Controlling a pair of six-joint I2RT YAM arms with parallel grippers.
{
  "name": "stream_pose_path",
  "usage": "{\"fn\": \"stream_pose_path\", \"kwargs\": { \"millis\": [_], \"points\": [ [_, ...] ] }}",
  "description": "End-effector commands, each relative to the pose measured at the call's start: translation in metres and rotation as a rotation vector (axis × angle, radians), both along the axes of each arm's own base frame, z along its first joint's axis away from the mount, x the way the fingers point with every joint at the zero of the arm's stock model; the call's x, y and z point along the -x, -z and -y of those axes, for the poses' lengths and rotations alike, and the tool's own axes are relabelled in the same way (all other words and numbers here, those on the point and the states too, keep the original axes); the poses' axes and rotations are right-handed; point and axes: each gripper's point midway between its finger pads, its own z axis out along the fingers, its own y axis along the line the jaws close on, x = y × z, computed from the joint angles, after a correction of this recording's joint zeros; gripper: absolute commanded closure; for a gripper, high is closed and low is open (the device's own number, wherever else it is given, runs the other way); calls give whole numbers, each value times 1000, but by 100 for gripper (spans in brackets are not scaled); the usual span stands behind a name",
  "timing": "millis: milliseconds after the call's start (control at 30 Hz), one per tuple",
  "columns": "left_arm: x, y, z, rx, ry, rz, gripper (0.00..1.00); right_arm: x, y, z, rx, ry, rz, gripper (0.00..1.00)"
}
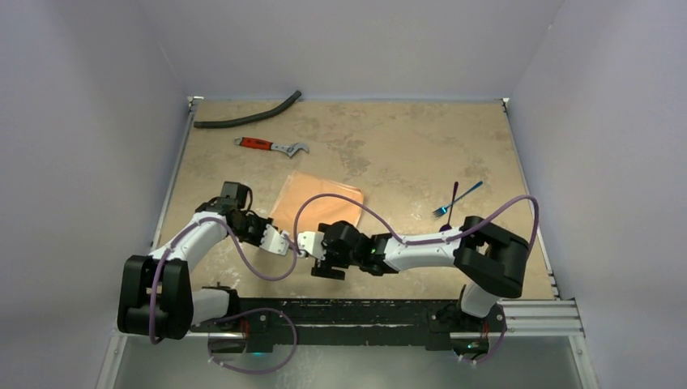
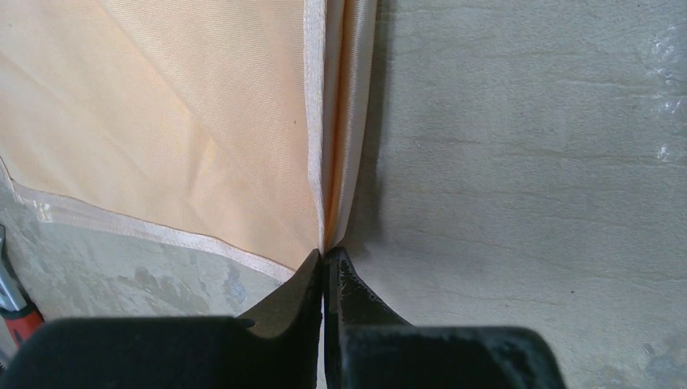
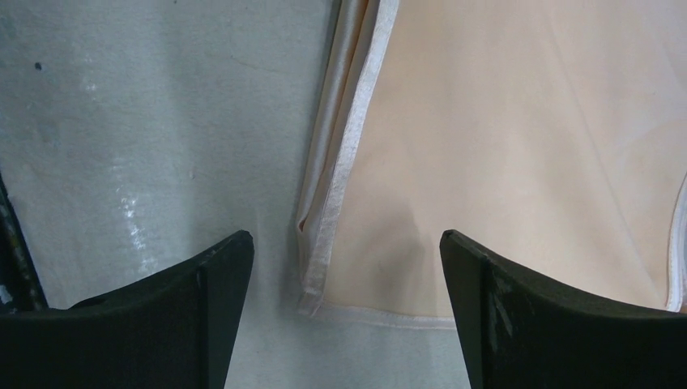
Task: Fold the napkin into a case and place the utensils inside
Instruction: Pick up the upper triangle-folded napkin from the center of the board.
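My left pincer (image 2: 324,261) is pinched tight, seemingly on the near corner of the napkin (image 2: 178,121). My right pincer (image 3: 344,237) gapes wide astride the neighbouring hem corner, gripping nothing. The cloth's doubled edge runs 9 to 3 o'clock between both. No pouch yet, nothing tucked in. The fork (image 1: 474,187) and spoon (image 1: 455,188) lie crossed on the table (image 1: 389,138) at its 3 o'clock, nearer my right arm.
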Motion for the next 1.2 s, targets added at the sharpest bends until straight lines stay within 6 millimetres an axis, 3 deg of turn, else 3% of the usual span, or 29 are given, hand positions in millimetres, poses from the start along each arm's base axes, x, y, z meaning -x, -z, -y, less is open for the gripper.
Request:
{"fn": "stream_pose_path", "kwargs": {
  "millis": [0, 267, 567, 900, 967, 1100, 1167],
  "points": [
    [-3, -10, 8, 38, 14, 17, 100, -12, 6, -2, 45, 14, 53, 14],
    [-2, -7, 6, 30, 10, 14, 100, -11, 15, 4, 71, 52, 25, 35],
    [-6, -11, 8, 43, -5, 19, 100, -8, 4, 21, 42, 75, 51, 25],
    [-5, -14, 8, 42, -2, 25, 100, -10, 16, 11, 33, 90, 30, 30],
    [-6, -14, 7, 41, -5, 28, 100, -6, 22, 14, 52, 88, 11, 36],
    [-12, -18, 6, 42, -27, 39, 100, -5, 24, 19, 90, 95, -6, 68],
    [-15, -20, 7, 50, -44, 39, 100, -6, 21, 17, 86, 100, -11, 80]
  ]
}}
